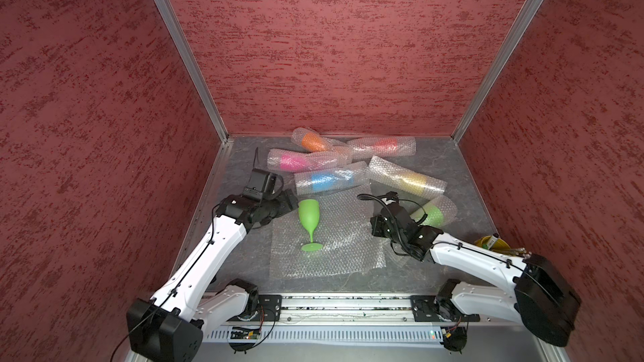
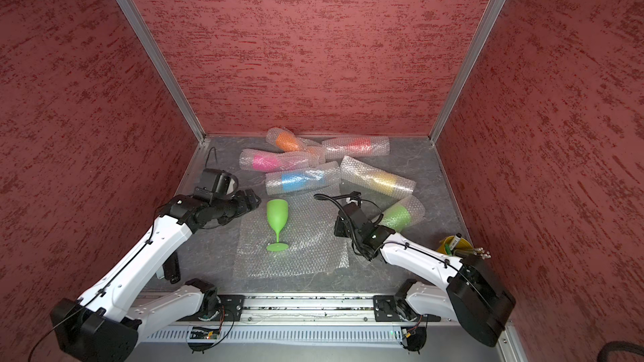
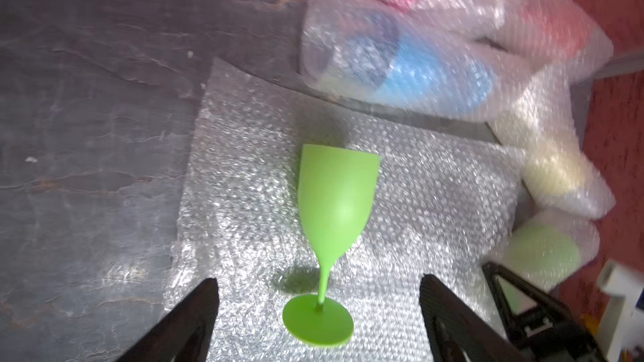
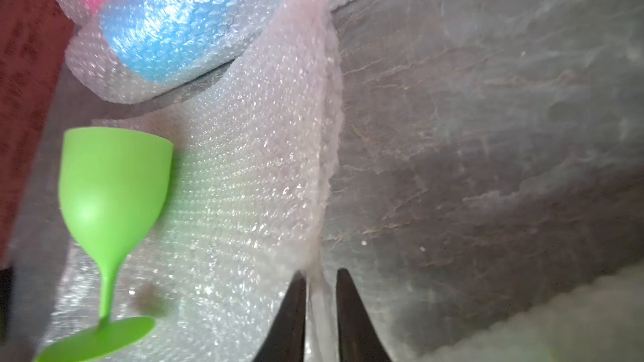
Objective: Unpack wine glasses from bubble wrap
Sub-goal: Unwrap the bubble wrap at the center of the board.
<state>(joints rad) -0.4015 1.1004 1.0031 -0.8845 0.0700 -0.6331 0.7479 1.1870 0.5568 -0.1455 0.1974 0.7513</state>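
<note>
Bare green goblet (image 1: pixel 308 219) sits mid-frame in both top views, on the flat bubble wrap sheet (image 1: pixel 338 255). It lies on its side.

Left gripper (image 3: pixel 317 278): fingers spread wide, released. The goblet's foot shows between them in the wrist view, untouched.

Right gripper (image 4: pixel 320 271): fingers narrowly parted, raised sheet edge between them. Pinched or let go, cannot tell.

Wrapped, above and right of centre: orange roll (image 1: pixel 310 141), red roll (image 1: pixel 383 144), pink roll (image 1: pixel 296 161), blue roll (image 1: pixel 324 181), yellow roll (image 1: pixel 411 181), green roll (image 1: pixel 434 214).
</note>
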